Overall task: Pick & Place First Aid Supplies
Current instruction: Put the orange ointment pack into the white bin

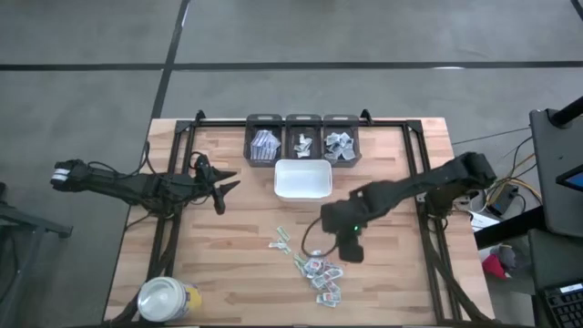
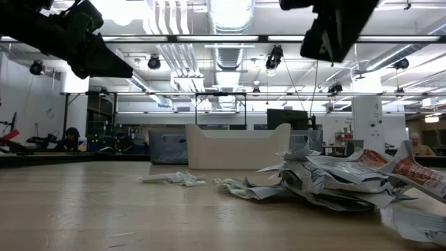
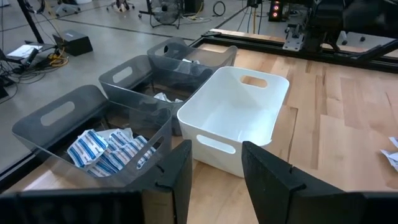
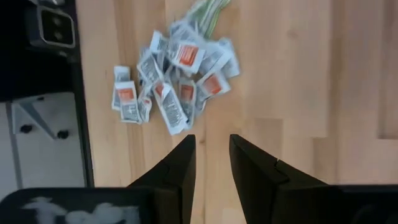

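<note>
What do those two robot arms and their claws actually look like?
Both arms are dark, nearly black, and built from jointed segments. The left arm has a white band near its base; the right arm shows a small green light. Each gripper, left gripper and right gripper, has two flat, black, wedge-shaped fingers.

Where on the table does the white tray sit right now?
In the high view the white tray sits at the table's middle, toward the far edge, directly in front of the three dark bins, with the packets nearer the front.

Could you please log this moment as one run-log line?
right gripper: open, empty, above packet pile | left gripper: open, empty, facing white tray | tray: empty
</note>
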You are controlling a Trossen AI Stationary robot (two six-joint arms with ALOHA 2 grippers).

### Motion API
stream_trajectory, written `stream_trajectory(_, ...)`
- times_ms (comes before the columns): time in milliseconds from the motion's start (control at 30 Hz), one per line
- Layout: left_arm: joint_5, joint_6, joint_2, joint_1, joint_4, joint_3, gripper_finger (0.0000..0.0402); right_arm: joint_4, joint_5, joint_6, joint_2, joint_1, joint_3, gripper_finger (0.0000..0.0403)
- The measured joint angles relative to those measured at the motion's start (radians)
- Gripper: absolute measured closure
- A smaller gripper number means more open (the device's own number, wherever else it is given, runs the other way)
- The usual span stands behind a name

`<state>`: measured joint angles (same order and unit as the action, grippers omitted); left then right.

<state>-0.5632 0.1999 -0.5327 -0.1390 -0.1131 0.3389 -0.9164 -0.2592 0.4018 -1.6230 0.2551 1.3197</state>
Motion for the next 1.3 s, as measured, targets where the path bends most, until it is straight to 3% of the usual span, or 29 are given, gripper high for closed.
stream_trajectory(600,-0.001,0.000,0.000,0.000,0.000,0.000,0.0266,0.117,-0.002,-0.076,-0.262,0.127,0.000,0.0293)
stream_trajectory(900,-0.002,0.019,-0.010,0.000,-0.001,0.000,0.0266,0.200,0.047,-0.090,-0.294,0.107,0.000,0.0302)
stream_trajectory(1033,-0.002,0.020,-0.021,0.000,0.000,0.000,0.0266,0.189,0.103,-0.056,-0.295,0.089,0.000,0.0295)
stream_trajectory(1300,0.000,0.025,-0.042,0.000,0.000,0.000,0.0266,0.195,0.104,-0.001,-0.295,0.078,-0.019,0.0277)
